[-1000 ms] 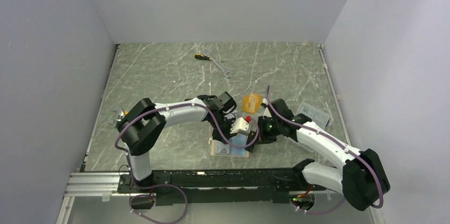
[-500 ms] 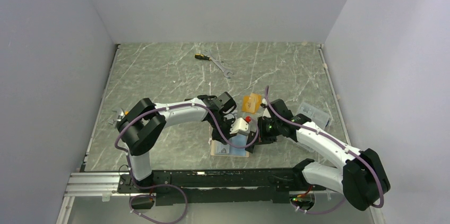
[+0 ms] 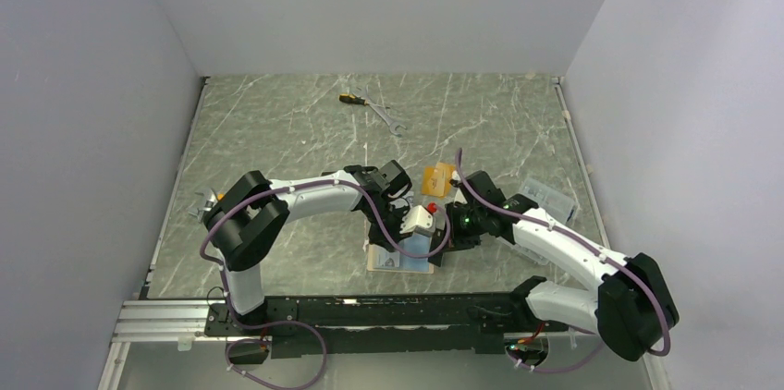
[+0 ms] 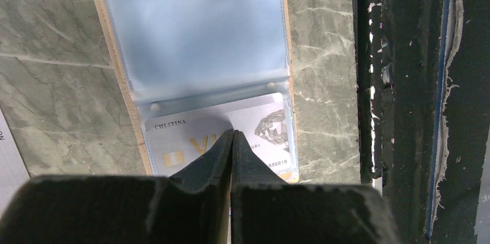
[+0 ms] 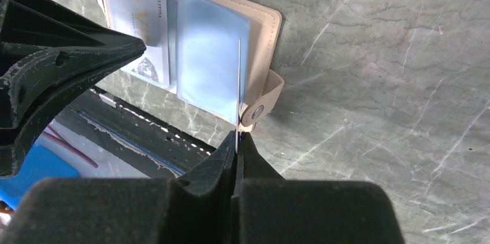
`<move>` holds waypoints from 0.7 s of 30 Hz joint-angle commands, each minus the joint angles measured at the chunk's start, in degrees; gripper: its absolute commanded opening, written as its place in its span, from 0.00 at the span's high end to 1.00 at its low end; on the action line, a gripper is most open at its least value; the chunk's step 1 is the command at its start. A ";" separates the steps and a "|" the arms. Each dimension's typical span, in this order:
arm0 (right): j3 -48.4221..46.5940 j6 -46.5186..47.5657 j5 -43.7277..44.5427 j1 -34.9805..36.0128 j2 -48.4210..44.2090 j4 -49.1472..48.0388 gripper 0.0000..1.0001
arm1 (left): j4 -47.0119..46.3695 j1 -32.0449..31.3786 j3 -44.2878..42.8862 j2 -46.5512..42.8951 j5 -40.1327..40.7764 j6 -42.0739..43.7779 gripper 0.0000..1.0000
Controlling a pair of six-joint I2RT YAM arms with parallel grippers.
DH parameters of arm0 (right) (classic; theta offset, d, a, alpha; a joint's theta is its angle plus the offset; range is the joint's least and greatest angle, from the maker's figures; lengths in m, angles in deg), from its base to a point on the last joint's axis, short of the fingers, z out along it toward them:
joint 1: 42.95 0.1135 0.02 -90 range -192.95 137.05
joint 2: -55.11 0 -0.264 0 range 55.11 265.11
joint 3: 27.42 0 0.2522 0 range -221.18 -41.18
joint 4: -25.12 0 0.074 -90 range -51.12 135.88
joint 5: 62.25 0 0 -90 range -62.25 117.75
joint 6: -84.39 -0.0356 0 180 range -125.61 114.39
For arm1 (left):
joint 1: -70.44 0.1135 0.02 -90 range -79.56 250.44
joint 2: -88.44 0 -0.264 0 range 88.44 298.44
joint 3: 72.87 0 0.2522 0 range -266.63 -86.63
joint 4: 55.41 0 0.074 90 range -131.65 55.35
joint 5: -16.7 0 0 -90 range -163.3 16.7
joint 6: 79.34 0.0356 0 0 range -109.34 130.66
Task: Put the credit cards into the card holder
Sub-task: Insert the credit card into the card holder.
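a silver card [image 4: 173,137] in the lower clear sleeve of the card holder [image 4: 118,53] reads "chlitina", with gold letters and a diamond picture; its small digits are too blurred to trust. the holder lies open on the marbled grey-green table [image 3: 277,131], just beside the scuffed black rail [image 4: 398,82]. the left gripper [image 4: 232,134] has its fingers pressed together, tips over that card, seemingly holding nothing. the right gripper [image 5: 237,140] is clamped on a thin card [image 5: 238,82] seen edge-on, upright over the bluish sleeve beside the tan snap tab [image 5: 263,102]. farther back lie an orange card [image 3: 437,177], a clear plastic box [image 3: 547,198] and a wrench [image 3: 386,117].
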 commanded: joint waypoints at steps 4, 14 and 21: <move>-2.26 1.17 1.49 0.48 0.12 1.83 1.00 | 0.43 0.33 -0.26 -0.86 -1.34 1.32 0.93; -2.07 0.96 0.89 2.67 3.70 -0.38 1.00 | 1.11 0.77 -0.19 -1.17 -1.42 1.83 0.94; -1.51 0.53 0.27 2.97 4.67 -2.03 1.00 | 1.63 1.18 -0.12 -1.52 -1.81 2.06 0.94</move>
